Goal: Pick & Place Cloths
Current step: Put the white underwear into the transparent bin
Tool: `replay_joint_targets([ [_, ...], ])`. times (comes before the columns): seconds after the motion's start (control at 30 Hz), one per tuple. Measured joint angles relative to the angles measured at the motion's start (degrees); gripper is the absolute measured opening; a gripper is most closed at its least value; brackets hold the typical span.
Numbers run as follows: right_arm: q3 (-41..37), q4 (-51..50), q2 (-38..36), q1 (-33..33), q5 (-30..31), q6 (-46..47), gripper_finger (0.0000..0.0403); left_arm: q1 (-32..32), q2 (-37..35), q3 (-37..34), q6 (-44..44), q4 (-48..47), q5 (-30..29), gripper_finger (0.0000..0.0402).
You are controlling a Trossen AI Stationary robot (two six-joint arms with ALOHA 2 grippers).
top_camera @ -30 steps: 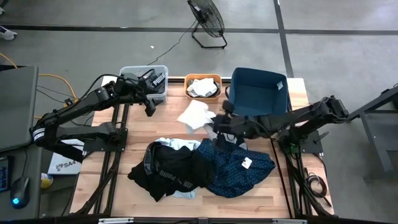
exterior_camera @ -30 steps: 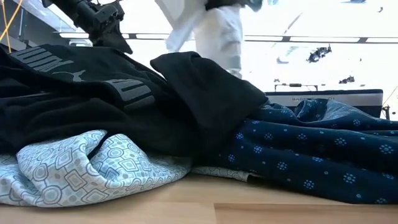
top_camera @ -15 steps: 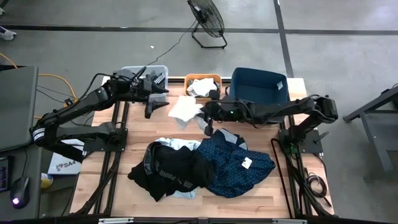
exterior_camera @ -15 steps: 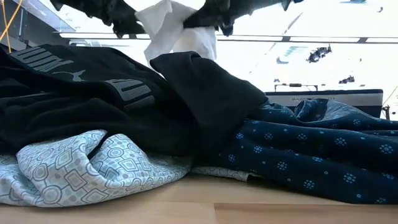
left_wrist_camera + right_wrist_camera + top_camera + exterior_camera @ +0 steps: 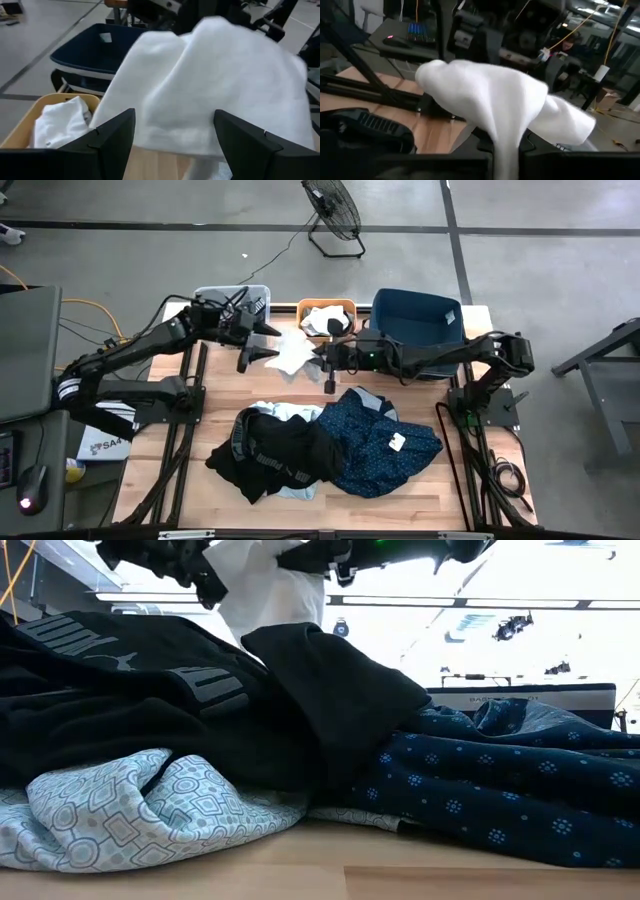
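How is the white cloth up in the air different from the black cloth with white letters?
The plain white cloth hangs above the table, pinched by the right gripper; the black cloth with white lettering lies crumpled on the wooden table. The white one looks smaller. Both are soft fabric.

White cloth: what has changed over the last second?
The right gripper, shut on the white cloth, carried it left and toward the bins, up to the open left gripper, which swung in to meet it. The cloth pile stayed put.
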Motion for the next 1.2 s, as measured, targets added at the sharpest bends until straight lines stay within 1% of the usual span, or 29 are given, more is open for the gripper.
replay_joint_targets([
  [0.1, 0.01, 1.63, 0.00, -0.05, 1.42, 0.00, 0.0005, -1.07, 1.90, 0.00, 0.03, 1.32, 0.05, 0.0267],
  [0.2, 0.01, 4.38, -0.02, -0.07, 1.07, -1.30, 0.0005, -2.99, 3.87, 0.00, 0.02, 4.00, 0.07, 0.0267],
  [0.37, 0.01, 4.15, -0.07, -0.03, 1.08, -1.54, 0.0005, -6.19, 6.90, -0.02, -0.01, 8.22, -0.01, 0.0267],
  [0.43, 0.01, 4.27, -0.07, -0.03, 1.11, -1.55, 0.0005, -7.02, 7.71, 0.00, -0.02, 10.53, -1.12, 0.0267],
  [0.53, 0.01, 3.65, -0.07, -0.03, 1.30, -1.55, 0.0005, -7.58, 8.11, 0.00, 0.02, 10.92, -3.68, 0.0273],
  [0.6, 0.01, 3.47, -0.07, -0.03, 1.30, -1.55, 0.0005, -7.48, 8.19, 0.00, -0.01, 10.78, -4.14, 0.0289],
  [0.7, 0.01, 3.47, -0.07, -0.03, 1.29, -1.56, 0.0005, -7.46, 8.19, 0.00, -0.28, 10.73, -4.35, 0.0329],
  [0.8, 0.01, 3.64, -0.07, -0.04, 1.25, -1.59, 0.0005, -7.48, 8.19, 0.00, -3.18, 11.42, -4.32, 0.0376],
  [0.87, 0.01, 3.86, -0.07, -0.36, 0.80, -1.59, 0.0005, -7.53, 8.40, 0.00, -4.51, 12.32, -4.12, 0.0393],
  [0.9, 0.01, 3.86, -0.07, -0.68, 0.21, -1.59, 0.0005, -7.71, 8.68, 0.00, -4.59, 12.95, -3.36, 0.0394],
  [1.0, 0.01, 3.75, -0.07, -1.33, -0.99, -1.29, 0.0005, -8.74, 9.14, 0.00, -4.81, 14.61, -1.57, 0.0381],
  [1.2, 0.01, 4.47, -0.07, -1.69, -4.74, -1.13, 0.0005, -11.63, 10.25, -0.02, -4.49, 17.32, -1.59, 0.0373],
])
